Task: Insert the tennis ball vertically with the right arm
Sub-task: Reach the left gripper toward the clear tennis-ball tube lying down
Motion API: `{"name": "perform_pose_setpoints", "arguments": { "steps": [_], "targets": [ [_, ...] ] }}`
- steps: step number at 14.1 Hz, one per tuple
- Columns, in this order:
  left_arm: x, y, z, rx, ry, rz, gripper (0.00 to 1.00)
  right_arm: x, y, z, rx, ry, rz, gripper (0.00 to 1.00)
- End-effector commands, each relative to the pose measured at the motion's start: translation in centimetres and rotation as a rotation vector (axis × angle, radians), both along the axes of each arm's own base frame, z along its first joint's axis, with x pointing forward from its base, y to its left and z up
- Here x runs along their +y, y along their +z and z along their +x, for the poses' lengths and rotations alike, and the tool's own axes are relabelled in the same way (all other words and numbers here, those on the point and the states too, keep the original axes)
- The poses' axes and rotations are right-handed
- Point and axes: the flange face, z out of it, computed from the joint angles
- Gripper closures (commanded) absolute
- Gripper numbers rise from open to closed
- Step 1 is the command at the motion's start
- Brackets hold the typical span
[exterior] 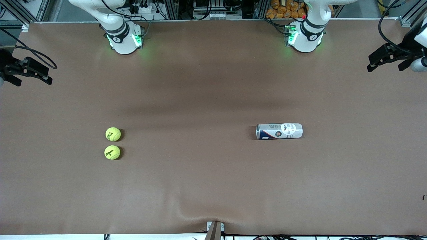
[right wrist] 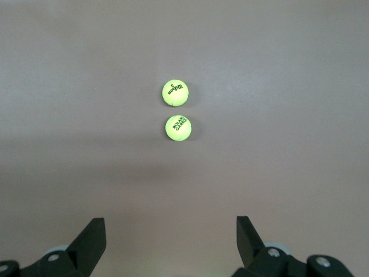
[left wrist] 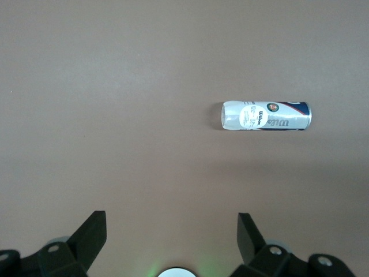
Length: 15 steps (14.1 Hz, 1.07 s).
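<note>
Two yellow-green tennis balls lie side by side toward the right arm's end of the table, one (exterior: 113, 134) farther from the front camera than the other (exterior: 112, 152). Both show in the right wrist view (right wrist: 178, 127) (right wrist: 175, 93). A silver and white Wilson ball can (exterior: 279, 131) lies on its side toward the left arm's end and also shows in the left wrist view (left wrist: 266, 116). My right gripper (right wrist: 171, 231) is open and empty, high over the table near its base. My left gripper (left wrist: 172, 231) is open and empty, high near its base. Both grippers show in the front view.
The arm bases (exterior: 123, 38) (exterior: 305, 36) stand at the table's back edge. Black grippers of my two cabled arms hang over each end of the table (exterior: 28, 70) (exterior: 388, 58). A small clamp (exterior: 215, 230) sits at the front edge by a wrinkle in the brown cloth.
</note>
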Motion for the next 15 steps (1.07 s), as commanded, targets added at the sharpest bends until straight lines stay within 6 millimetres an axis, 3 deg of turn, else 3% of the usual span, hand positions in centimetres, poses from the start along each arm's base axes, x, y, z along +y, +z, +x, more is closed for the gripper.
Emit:
{"name": "perform_pose_setpoints", "arguments": {
  "steps": [1, 13, 15],
  "targets": [
    [0.0, 1.0, 0.5, -0.013, -0.012, -0.006, 0.00, -0.3, 0.2, -0.5, -0.001, 0.004, 0.012, 0.00],
    [0.2, 0.0, 1.1, 0.028, -0.019, -0.002, 0.00, -0.3, 0.2, -0.5, -0.001, 0.006, 0.012, 0.00],
    [-0.4, -1.2, 1.8, 0.053, -0.036, -0.001, 0.00, -0.3, 0.2, -0.5, -0.001, 0.006, 0.012, 0.00]
  ]
}}
